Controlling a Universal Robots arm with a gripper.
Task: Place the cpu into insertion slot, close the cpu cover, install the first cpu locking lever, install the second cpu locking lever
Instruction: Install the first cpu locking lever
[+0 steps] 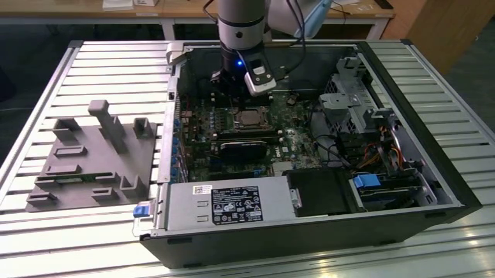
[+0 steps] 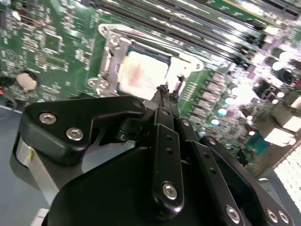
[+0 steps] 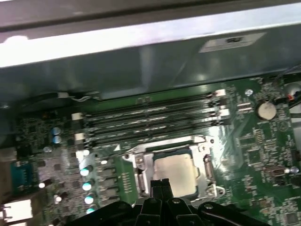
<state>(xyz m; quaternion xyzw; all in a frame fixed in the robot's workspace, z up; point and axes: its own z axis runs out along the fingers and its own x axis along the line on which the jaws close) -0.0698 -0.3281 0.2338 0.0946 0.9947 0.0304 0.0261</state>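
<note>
Cpu [image 3: 175, 172] lies in the insertion slot [image 3: 207, 172] on the green board [image 3: 263, 141], with the cpu cover [image 3: 162, 144] framing it. My gripper [image 3: 160, 181] hangs at the socket's edge, fingers pinched narrow, gripping nothing I can make out. Memory slots [image 3: 150, 120] run between the socket and the case wall [image 3: 141, 70].

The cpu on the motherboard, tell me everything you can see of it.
The cpu is a small flat square chip with a pale silvery metal top. It lies flat in the insertion slot on the green board, framed by the silver cpu cover lying down around it. The gripper hovers at one edge; whether it touches cannot be told.
</note>
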